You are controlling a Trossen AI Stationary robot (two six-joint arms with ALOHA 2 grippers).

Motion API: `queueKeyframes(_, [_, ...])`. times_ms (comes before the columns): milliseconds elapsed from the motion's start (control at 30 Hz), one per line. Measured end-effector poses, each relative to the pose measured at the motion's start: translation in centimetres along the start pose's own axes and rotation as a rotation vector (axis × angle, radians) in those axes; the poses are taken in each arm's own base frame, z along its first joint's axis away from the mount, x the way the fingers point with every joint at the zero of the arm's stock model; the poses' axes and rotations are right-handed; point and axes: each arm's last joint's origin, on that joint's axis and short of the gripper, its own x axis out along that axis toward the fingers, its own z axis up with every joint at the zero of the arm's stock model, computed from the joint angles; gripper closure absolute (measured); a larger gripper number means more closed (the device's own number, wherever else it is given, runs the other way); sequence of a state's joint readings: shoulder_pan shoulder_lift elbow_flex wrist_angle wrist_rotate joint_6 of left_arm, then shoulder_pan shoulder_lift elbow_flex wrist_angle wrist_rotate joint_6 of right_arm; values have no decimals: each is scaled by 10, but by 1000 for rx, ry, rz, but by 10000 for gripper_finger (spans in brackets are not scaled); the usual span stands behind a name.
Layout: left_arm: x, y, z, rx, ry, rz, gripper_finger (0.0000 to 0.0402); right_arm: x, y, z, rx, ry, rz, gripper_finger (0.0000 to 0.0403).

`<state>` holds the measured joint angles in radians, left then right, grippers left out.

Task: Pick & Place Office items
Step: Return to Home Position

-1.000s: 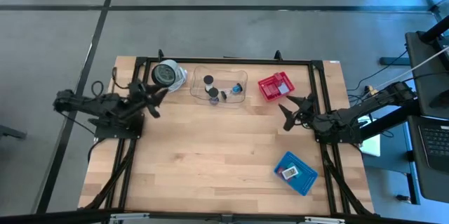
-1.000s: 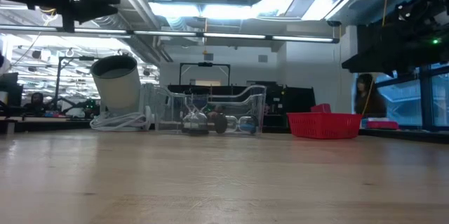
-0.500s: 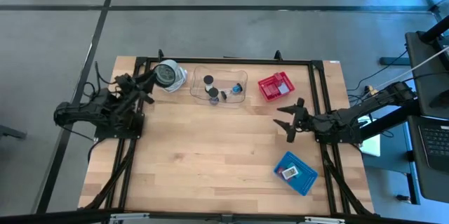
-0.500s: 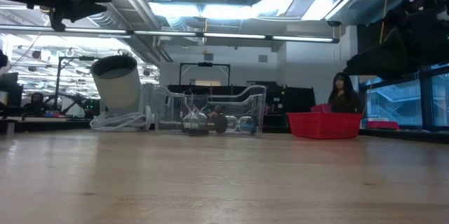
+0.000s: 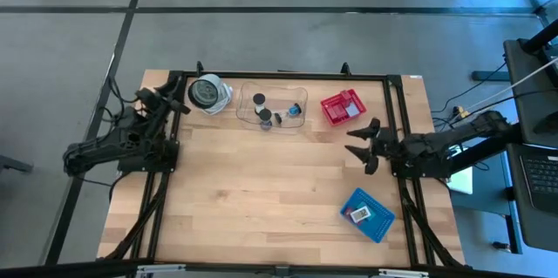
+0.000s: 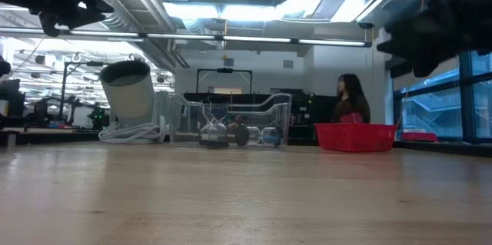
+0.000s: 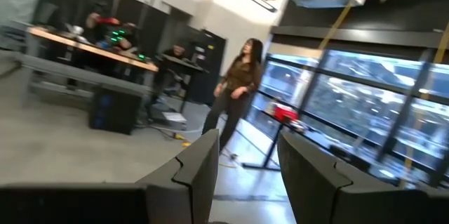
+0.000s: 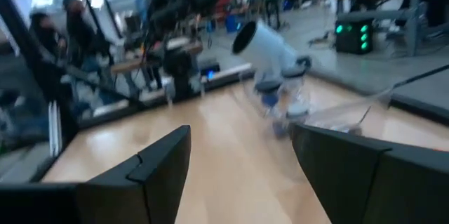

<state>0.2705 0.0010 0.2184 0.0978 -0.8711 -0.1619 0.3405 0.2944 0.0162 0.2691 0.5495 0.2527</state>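
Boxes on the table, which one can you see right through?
The clear bin at the table's far edge. The basket beside it is red, and the third bin is solid blue.

Left arm & right arm: matte black, segmented, w/ blocky angular jaws.

my left gripper has swung from left of centre in the high view up toward the upper left, arm folding back. my right gripper has risen slightly and now points left. in the low view, a person has walked leftward from the right side.
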Motion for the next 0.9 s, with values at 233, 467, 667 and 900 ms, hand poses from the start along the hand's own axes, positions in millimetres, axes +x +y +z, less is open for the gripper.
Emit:
queueKeyframes(233, [4,6,2,22,-43,100,258,-3,-14,15,60,-138,-93,150])
queueKeyframes(467, [6,11,3,38,-74,172,258,-7,-30,26,88,-262,-225,150])
queueKeyframes(667, [7,15,5,52,-101,235,258,-13,-42,35,100,-368,-334,150])
queueKeyframes(900, [8,19,6,64,-123,288,258,-15,-53,38,85,-409,-463,150])
